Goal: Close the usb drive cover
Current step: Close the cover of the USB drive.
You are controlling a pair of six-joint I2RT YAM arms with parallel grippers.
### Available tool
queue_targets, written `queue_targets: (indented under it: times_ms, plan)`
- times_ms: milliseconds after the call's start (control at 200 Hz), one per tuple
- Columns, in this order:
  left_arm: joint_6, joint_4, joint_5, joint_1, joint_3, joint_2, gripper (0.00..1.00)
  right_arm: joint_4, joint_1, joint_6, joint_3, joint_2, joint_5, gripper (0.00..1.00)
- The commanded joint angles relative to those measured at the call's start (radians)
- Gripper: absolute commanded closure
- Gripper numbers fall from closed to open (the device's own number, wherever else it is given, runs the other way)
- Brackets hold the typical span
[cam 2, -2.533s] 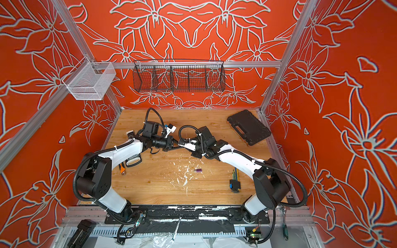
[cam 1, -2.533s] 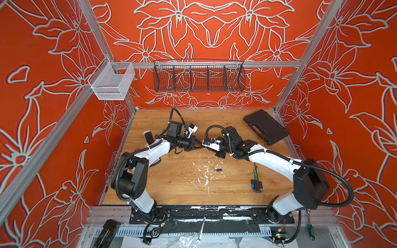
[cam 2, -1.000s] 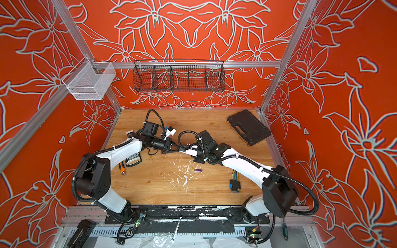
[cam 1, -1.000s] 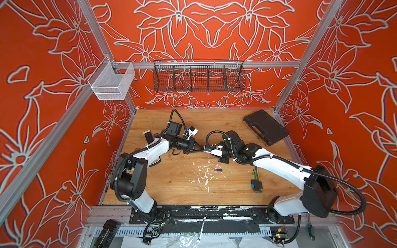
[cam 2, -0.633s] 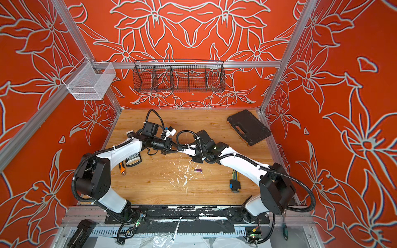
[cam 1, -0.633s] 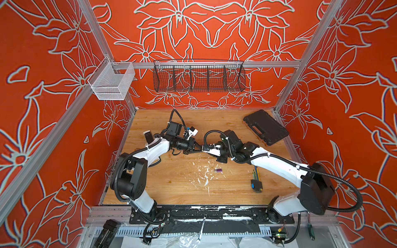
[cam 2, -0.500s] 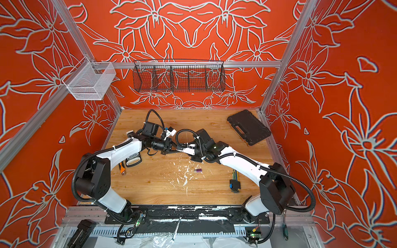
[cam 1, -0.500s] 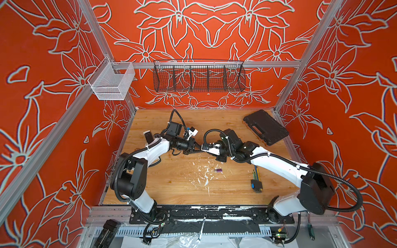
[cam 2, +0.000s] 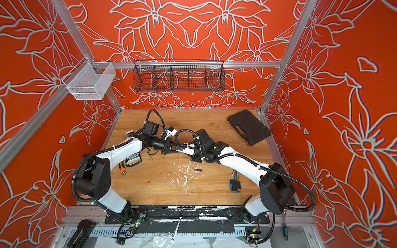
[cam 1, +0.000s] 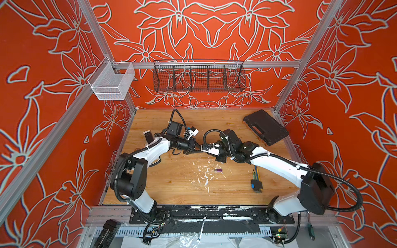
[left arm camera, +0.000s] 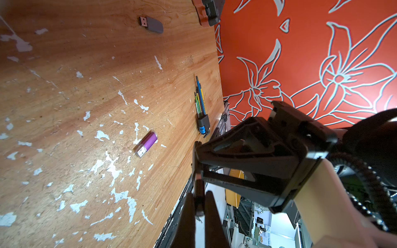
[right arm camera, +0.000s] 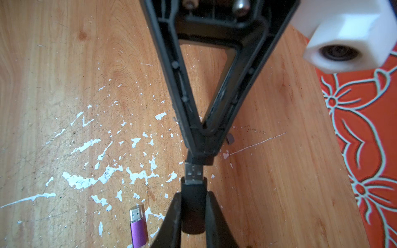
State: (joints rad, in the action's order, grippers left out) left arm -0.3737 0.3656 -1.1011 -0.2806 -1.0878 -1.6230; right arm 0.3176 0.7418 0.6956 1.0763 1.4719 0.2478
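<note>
A black usb drive [right arm camera: 192, 206] is pinched in my right gripper [right arm camera: 193, 195], which is shut on its body; the metal plug [right arm camera: 193, 172] sticks out bare. Opposite it my left gripper [left arm camera: 199, 196] is shut on a small black cover [right arm camera: 199, 160], seen edge-on as a thin dark piece [left arm camera: 198, 191] in the left wrist view. The plug's end sits at the cover's mouth, with most of the plug showing. In both top views the left gripper [cam 1: 196, 149] [cam 2: 173, 149] and the right gripper [cam 1: 205, 148] [cam 2: 180, 149] meet tip to tip above the table's middle.
A purple capped drive [cam 1: 218, 170] [right arm camera: 138, 225] lies on the wood under the grippers. A grey uncapped drive [left arm camera: 151, 23] lies farther off. A hex key set [cam 1: 256, 180] is at the right, a black case [cam 1: 265, 127] at the back right, and a tape measure [cam 2: 133, 160] near the left arm.
My right gripper has crept leftward with the drive, bringing the plug up to the cover. The left arm has hardly moved.
</note>
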Motion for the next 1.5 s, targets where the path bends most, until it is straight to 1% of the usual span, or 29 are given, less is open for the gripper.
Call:
queue_targets:
  times_ms: [0,260,445,621,841,1011,1121,1221,1496]
  plan:
    - [0.042,0.042,-0.018,-0.014,-0.019,-0.009,1.0,-0.024,0.007,-0.007,0.019,0.007,0.021,0.9]
    - [0.074,0.076,-0.012,-0.023,-0.027,-0.009,1.0,-0.014,0.008,-0.025,0.039,0.024,0.008,0.9]
    - [0.07,0.069,0.005,-0.035,-0.026,-0.003,1.0,0.017,0.008,-0.053,0.071,0.049,0.002,0.91]
    - [0.064,0.05,0.041,-0.053,-0.025,0.001,1.0,-0.013,0.007,-0.067,0.062,0.041,0.054,0.91]
    - [0.031,-0.005,0.058,-0.071,-0.003,0.007,1.0,-0.011,0.008,-0.102,0.08,0.054,0.045,0.91]
    - [0.001,-0.058,0.071,-0.075,0.022,0.015,1.0,-0.083,0.007,-0.129,0.05,0.033,0.091,0.92]
    - [-0.006,-0.067,0.069,-0.078,0.021,0.011,1.0,-0.087,0.007,-0.14,0.052,0.036,0.089,0.92]
    - [-0.014,-0.078,0.071,-0.081,0.022,0.006,1.0,-0.095,0.007,-0.15,0.053,0.033,0.111,0.92]
    - [-0.057,-0.135,0.1,-0.091,0.039,0.001,1.0,-0.16,0.007,-0.237,0.053,0.031,0.143,0.93]
